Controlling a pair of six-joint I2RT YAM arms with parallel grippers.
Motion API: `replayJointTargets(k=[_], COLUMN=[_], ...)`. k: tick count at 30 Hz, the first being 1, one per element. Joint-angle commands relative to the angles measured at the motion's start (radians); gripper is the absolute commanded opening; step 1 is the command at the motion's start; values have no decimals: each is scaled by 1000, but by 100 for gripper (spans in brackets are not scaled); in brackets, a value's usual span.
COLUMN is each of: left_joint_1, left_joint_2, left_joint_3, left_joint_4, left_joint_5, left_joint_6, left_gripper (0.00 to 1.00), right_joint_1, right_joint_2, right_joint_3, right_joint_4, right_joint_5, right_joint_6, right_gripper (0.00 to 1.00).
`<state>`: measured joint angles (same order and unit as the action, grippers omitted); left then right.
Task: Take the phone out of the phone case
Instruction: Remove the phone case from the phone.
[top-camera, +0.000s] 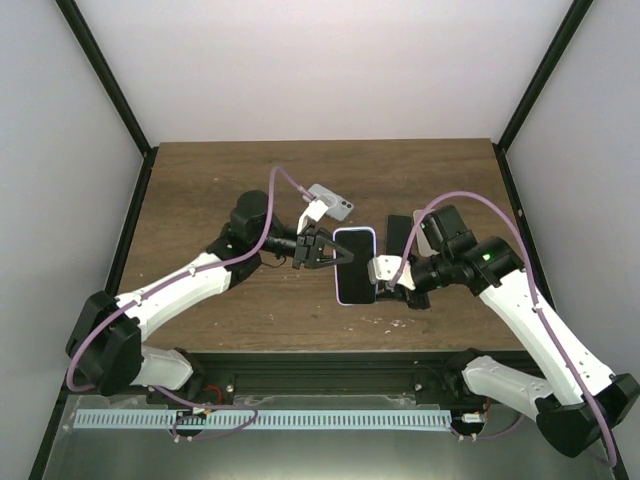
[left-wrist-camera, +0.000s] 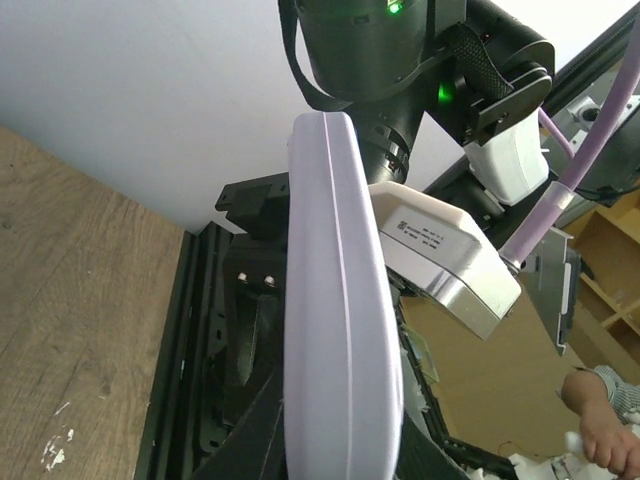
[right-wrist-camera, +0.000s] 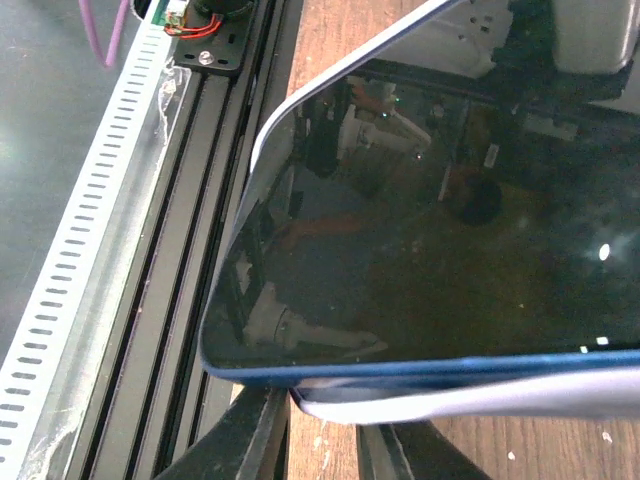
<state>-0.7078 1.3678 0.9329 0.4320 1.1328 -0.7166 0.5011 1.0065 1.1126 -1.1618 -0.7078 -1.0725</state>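
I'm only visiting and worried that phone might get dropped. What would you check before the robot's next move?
1. Left gripper shut on one long edge of the phone case: ok.
2. Right gripper shut on the opposite edge: not yet.
3. Phone out of the case: not ok. It is still seated, though the right wrist view shows its blue rim standing off the case along one edge.
4. Phone held up off the table: ok, judging by the left wrist view.
5. Grey device lying apart from the held phone: ok.
6. Dark flat object clear of the right arm: cannot tell.
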Motion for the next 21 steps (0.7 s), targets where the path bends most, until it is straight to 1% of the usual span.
replayJointTargets(k=[1, 4, 6, 9, 12, 17, 19, 20, 21], left_joint_1=[-70, -74, -76, -84, -94, -114, -124, -127, -130], left_joint_2=[-19, -32, -41, -52, -52, -41, -33, -28, -26], left_joint_3=[32, 9, -13, -75, -110, -117, -117, -119, -125], left_joint_4=[-40, -50, -28, 130, 224, 228, 228, 230, 243], left_joint_5=[107, 96, 96, 94, 93, 94, 101, 107, 111], left_joint_6=[-44, -28, -32, -116, -161, -163, -156, -152, -153], left_gripper=[0, 0, 0, 0, 0, 0, 0, 0, 0], right_joint_1=[-12, -27, -36, -59, -114, -173, -180, -181, -181], right_joint_2=[15, 8, 3, 8, 6, -18, -18, -15, -7], right_joint_3=[19, 7, -16, -42, -55, -77, -68, -65, -60], right_joint_4=[298, 350, 411, 481, 523, 573, 566, 567, 565], right_joint_5=[69, 13, -5, -42, -121, -224, -278, -302, -331], right_joint_6=[123, 219, 327, 448, 520, 585, 597, 612, 632], right_gripper=[19, 22, 25, 27, 28, 31, 35, 41, 44])
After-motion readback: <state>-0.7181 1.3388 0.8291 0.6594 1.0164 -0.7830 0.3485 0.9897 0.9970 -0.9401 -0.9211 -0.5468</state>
